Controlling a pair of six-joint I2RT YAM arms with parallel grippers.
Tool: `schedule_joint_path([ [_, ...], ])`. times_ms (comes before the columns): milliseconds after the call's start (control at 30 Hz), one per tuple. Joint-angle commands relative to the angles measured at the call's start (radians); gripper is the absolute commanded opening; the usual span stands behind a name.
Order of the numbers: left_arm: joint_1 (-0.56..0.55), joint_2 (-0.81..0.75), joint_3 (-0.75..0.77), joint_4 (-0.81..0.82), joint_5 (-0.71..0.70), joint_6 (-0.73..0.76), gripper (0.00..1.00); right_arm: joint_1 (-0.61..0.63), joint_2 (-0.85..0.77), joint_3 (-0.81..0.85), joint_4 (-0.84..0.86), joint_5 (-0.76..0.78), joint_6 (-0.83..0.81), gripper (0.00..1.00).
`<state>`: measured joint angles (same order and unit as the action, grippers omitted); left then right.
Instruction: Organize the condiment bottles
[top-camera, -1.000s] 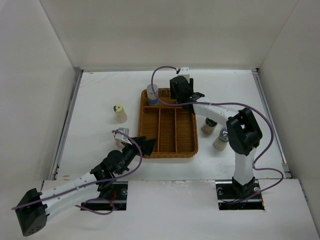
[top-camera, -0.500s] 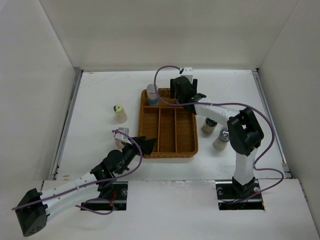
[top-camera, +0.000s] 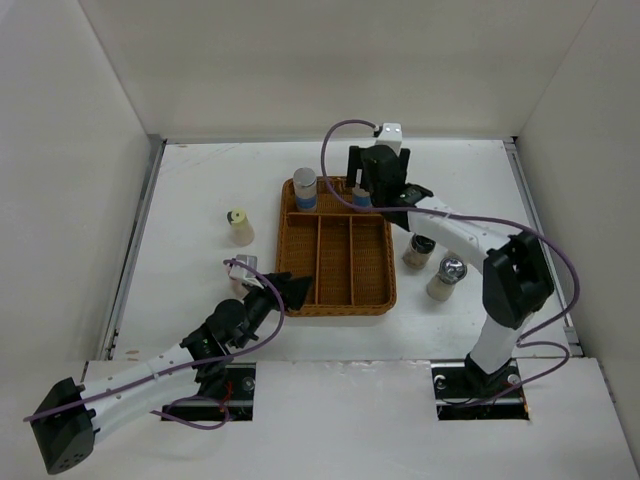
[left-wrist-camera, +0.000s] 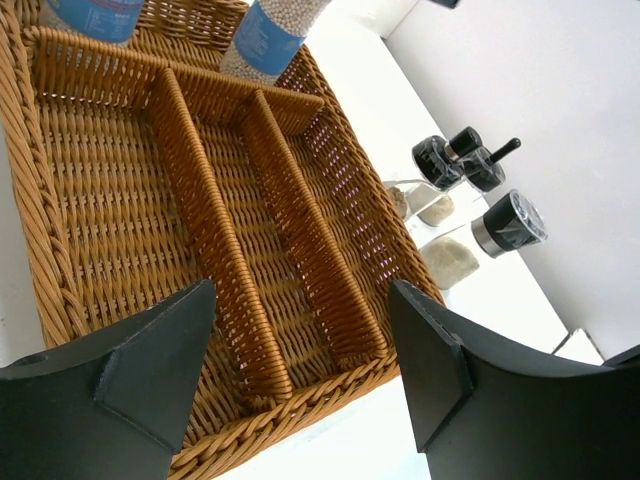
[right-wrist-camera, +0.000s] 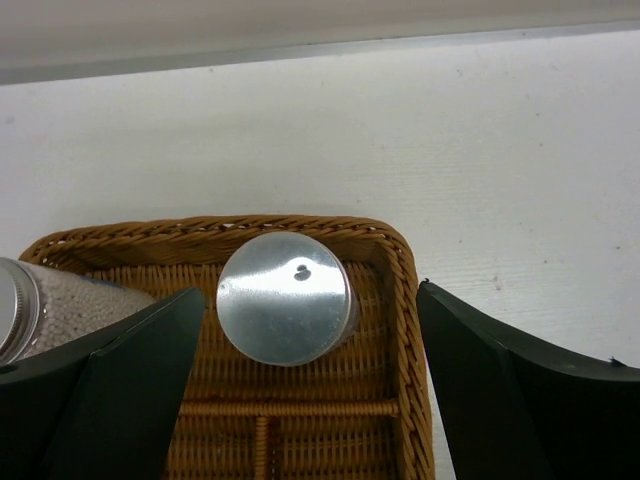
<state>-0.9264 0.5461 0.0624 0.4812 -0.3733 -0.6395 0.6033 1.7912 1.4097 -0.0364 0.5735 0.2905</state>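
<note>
Two silver-lidded jars with blue labels stand in the back compartment of the wicker tray (top-camera: 340, 290): one at its left (top-camera: 304, 188), one at its right (right-wrist-camera: 285, 297). My right gripper (right-wrist-camera: 310, 305) is open above the right jar, one finger on each side and neither touching it. A cream shaker (top-camera: 238, 227) and a pink-topped shaker (top-camera: 243, 270) stand left of the tray. A black-topped shaker (top-camera: 420, 248) and a chrome-topped one (top-camera: 446, 276) stand right of it. My left gripper (left-wrist-camera: 302, 292) is open and empty over the tray's near left corner.
The tray's three long front compartments (left-wrist-camera: 130, 230) hold nothing. In the left wrist view the shakers to the right (left-wrist-camera: 455, 160) stand close together beside the tray's rim. White walls enclose the table at the back and on both sides.
My right gripper has moved up and slightly right, and the right jar now shows standing in the tray under it. The left arm has not moved.
</note>
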Motion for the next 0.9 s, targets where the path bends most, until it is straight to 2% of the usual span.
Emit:
schedule_joint_path([
  [0, 0.007, -0.001, -0.016, 0.027, 0.019, -0.009, 0.69, 0.005, -0.107, -0.029, 0.038, -0.008, -0.017, 0.94],
  [100, 0.005, -0.008, -0.019, 0.028, 0.007, -0.009, 0.69, 0.013, -0.211, -0.099, 0.055, -0.006, -0.031, 0.94],
  [200, 0.008, -0.002, -0.015, 0.027, 0.019, -0.014, 0.69, 0.016, -0.337, -0.199, 0.059, -0.008, -0.027, 0.87],
  [233, 0.004, -0.003, -0.015, 0.028, 0.014, -0.011, 0.69, 0.019, -0.383, -0.239, 0.056, -0.006, -0.025, 0.80],
  [267, 0.004, -0.003, -0.016, 0.031, 0.013, -0.012, 0.69, 0.020, -0.429, -0.283, 0.049, 0.003, -0.025, 0.68],
  [333, 0.010, 0.008, -0.018, 0.033, 0.019, -0.018, 0.69, 0.020, -0.516, -0.378, 0.033, 0.028, -0.011, 0.51],
  [400, 0.005, 0.012, -0.013, 0.033, 0.025, -0.023, 0.69, 0.020, -0.588, -0.458, -0.014, 0.060, 0.013, 0.46],
  [467, 0.001, 0.011, -0.004, 0.030, 0.019, -0.025, 0.69, 0.016, -0.644, -0.526, -0.065, 0.068, 0.038, 0.50],
  [567, -0.008, -0.001, 0.051, -0.019, 0.031, -0.077, 0.68, -0.024, -0.671, -0.600, -0.106, 0.045, 0.075, 0.72],
  [667, -0.036, -0.008, 0.181, -0.122, 0.034, -0.132, 0.68, -0.047, -0.671, -0.636, -0.117, 0.006, 0.087, 0.82],
  [767, -0.082, 0.008, 0.324, -0.206, 0.025, -0.156, 0.69, -0.078, -0.650, -0.658, -0.118, -0.038, 0.090, 0.90],
  [867, -0.142, 0.024, 0.427, -0.227, 0.002, -0.199, 0.69, -0.112, -0.641, -0.661, -0.129, -0.046, 0.090, 0.93],
])
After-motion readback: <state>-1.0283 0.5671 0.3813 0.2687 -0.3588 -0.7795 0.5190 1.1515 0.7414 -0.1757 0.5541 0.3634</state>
